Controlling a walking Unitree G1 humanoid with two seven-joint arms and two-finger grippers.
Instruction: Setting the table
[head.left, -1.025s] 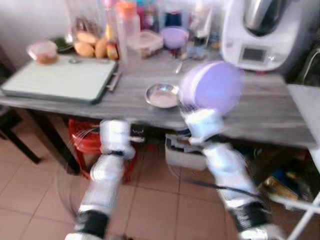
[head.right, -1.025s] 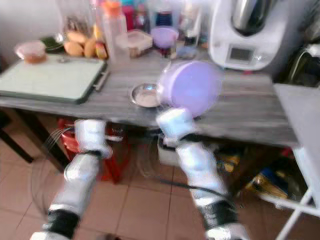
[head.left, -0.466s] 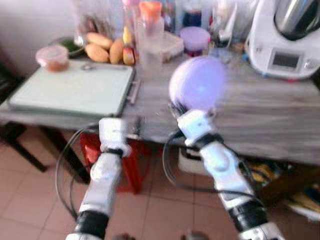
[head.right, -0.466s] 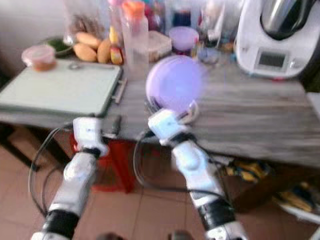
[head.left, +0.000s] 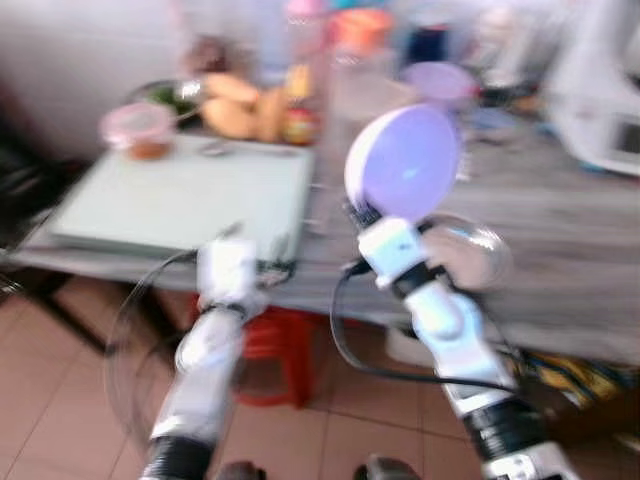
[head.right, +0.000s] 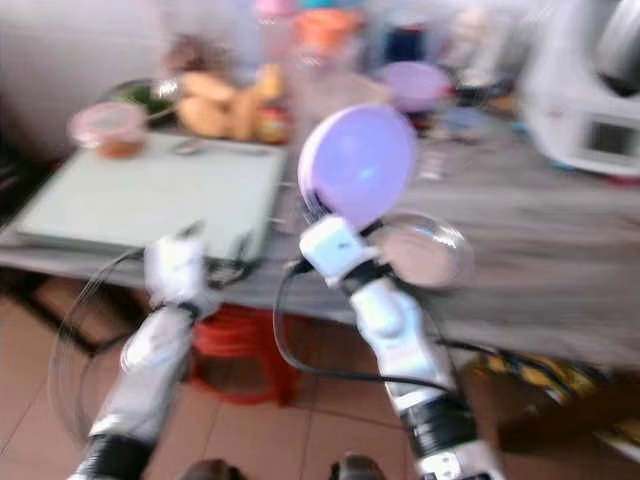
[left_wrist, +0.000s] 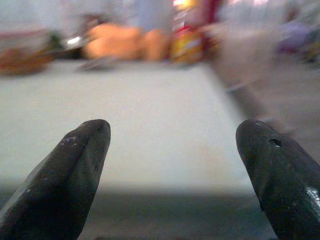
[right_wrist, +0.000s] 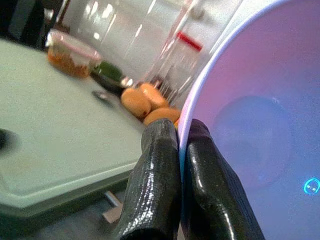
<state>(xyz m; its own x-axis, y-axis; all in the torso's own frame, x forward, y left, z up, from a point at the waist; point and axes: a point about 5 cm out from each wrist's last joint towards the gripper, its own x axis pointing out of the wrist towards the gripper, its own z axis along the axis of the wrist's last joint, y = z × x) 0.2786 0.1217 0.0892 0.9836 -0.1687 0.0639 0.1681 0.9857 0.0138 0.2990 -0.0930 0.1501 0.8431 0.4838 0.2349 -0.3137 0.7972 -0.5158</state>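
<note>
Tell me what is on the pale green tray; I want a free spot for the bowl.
The tray looks bare apart from a small spoon-like item at its far edge and a clear tub at its far left corner; blur hides detail.

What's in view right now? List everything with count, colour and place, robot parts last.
bowl: one, lilac, held upright over the table's front edge, pinched by its rim
tray: one, pale green, flat on the table's left part
metal bowl: one, silver, on the table just right of the lilac bowl
tub: one, clear with a pinkish lid and orange contents, on the tray's far left corner
mangoes: several, orange-yellow, behind the tray
kitchen machine: one, white, far right of the table
table: one, grey wood grain
stool: one, red, under the table
left gripper: black fingers apart, aimed at the tray
right gripper: black fingers clamped on the lilac bowl's rim
</note>
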